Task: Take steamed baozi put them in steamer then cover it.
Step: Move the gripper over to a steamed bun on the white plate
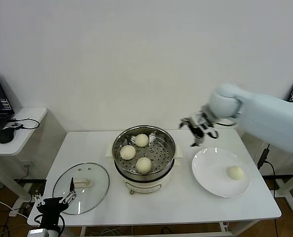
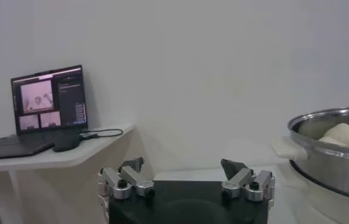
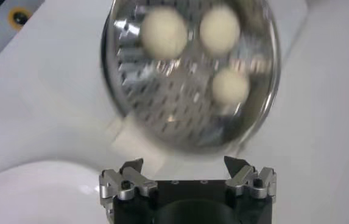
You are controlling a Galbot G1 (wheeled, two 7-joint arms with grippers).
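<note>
Head view: right tool (image 1: 198, 129) is held wide and empty between the shiny round steel steamer (image 1: 144, 151) and flat white plate (image 1: 211, 173); the last pale round bun (image 1: 235, 172) should be approached from directly above, gripped gently.

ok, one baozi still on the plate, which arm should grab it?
Right. Its open, empty claw hangs just behind the plate holding the last baozi; the left claw is parked by the cover.

The right gripper (image 1: 199, 129) hangs at two o'clock, jaws wide and empty; the left gripper (image 1: 63, 200) idles at seven o'clock, jaws wide.
</note>
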